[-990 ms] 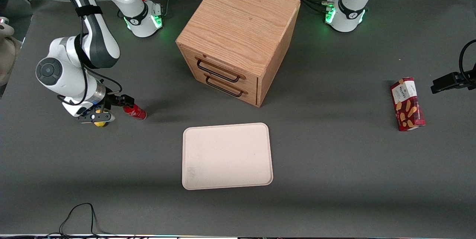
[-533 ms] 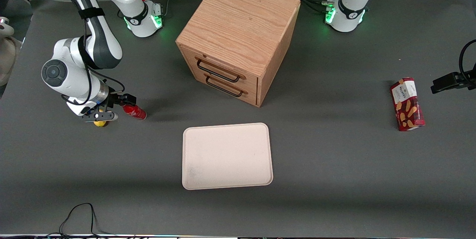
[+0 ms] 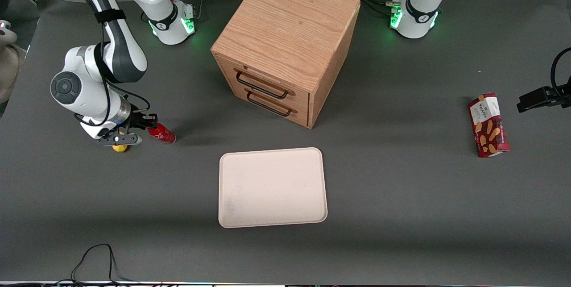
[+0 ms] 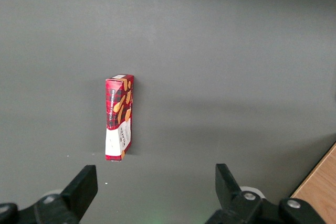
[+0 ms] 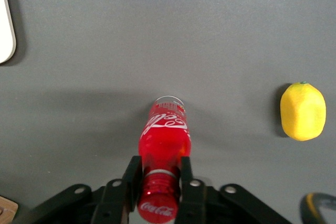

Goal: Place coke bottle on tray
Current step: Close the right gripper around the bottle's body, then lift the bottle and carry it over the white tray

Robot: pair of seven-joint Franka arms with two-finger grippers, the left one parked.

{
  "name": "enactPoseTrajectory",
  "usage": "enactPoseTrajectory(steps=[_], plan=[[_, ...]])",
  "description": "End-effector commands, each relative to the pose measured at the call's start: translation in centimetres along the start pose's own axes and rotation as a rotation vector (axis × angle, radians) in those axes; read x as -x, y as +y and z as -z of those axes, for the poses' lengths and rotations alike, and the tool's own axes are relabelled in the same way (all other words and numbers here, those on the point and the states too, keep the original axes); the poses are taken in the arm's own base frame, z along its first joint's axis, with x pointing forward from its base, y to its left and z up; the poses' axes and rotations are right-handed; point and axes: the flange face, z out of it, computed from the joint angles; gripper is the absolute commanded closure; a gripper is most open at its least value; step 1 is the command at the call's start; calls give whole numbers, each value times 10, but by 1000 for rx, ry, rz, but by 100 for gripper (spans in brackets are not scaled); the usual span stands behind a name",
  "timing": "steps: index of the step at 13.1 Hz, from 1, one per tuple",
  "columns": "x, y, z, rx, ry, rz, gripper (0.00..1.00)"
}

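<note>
The coke bottle (image 3: pixel 162 135), small and red with white lettering, rests on the dark table toward the working arm's end. In the right wrist view the coke bottle (image 5: pixel 164 135) has its red cap and neck between my two black fingers (image 5: pixel 131 176), which are closing from both sides of it. My right gripper (image 3: pixel 149 123) (image 5: pixel 157 178) is closing on the bottle's neck, well above the table. The cream-beige tray (image 3: pixel 272 186) lies flat nearer the front camera, in front of the wooden drawer box; its corner also shows in the right wrist view (image 5: pixel 5 30).
A yellow lemon (image 3: pixel 119 147) (image 5: pixel 302 110) lies on the table beside the bottle, under my wrist. A wooden two-drawer box (image 3: pixel 285 46) stands mid-table. A red snack box (image 3: pixel 488 125) (image 4: pixel 119 117) lies toward the parked arm's end.
My wrist has sunk slightly and turned, and the fingers have begun to close on the bottle's neck. The bottle has stayed in the same place on the table.
</note>
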Motion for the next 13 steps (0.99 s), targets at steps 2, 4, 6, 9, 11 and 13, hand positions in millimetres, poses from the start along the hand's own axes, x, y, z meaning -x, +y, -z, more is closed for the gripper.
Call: enactPoseTrajectory(steps=[2, 4, 6, 9, 11, 13], plan=[[4, -2, 0, 8, -1, 24, 89], [3, -3, 4, 10, 1, 27, 97], [-6, -7, 31, 12, -15, 34, 99], [-22, -19, 105, 12, -27, 48, 100], [-30, -26, 166, 12, -10, 53, 100], [-37, -41, 223, 13, 2, 74, 100]])
